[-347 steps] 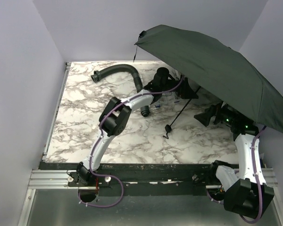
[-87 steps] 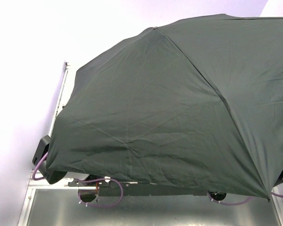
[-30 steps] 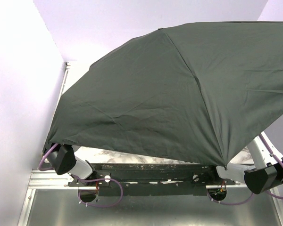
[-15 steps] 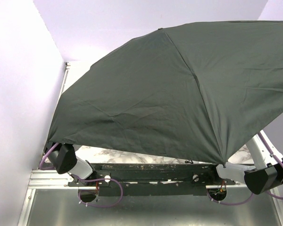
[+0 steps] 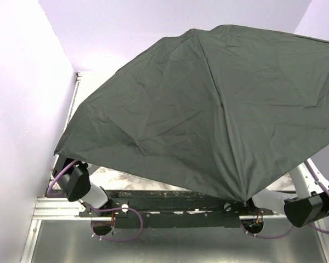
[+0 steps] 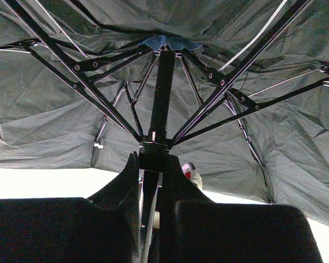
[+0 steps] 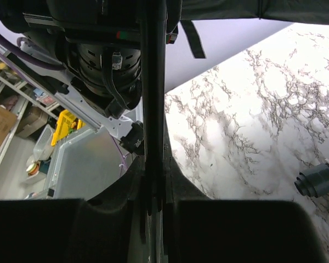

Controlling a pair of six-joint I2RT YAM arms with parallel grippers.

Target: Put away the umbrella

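Dark-green fabric fills my overhead view: the umbrella (image 5: 208,109) stands open above the marble surface (image 5: 112,176). Its creased canopy spreads from 9 o'clock out past the frame at 3 o'clock. Both arms reach beneath it. I can see only the left arm's elbow (image 5: 74,185) poking out at 8 o'clock and the right arm's elbow (image 5: 310,207) at 4 o'clock, each bent close to its base. On my left wrist camera the left jaws point up the black shaft (image 6: 163,93) and pinch it just under the runner (image 6: 152,149), where the ribs (image 6: 82,68) fan out to the cloth. On my right wrist camera the right jaws are pressed onto the same shaft. The surface lies beyond them, and the end of a dark hose (image 7: 318,183) rests on it at 4 o'clock.
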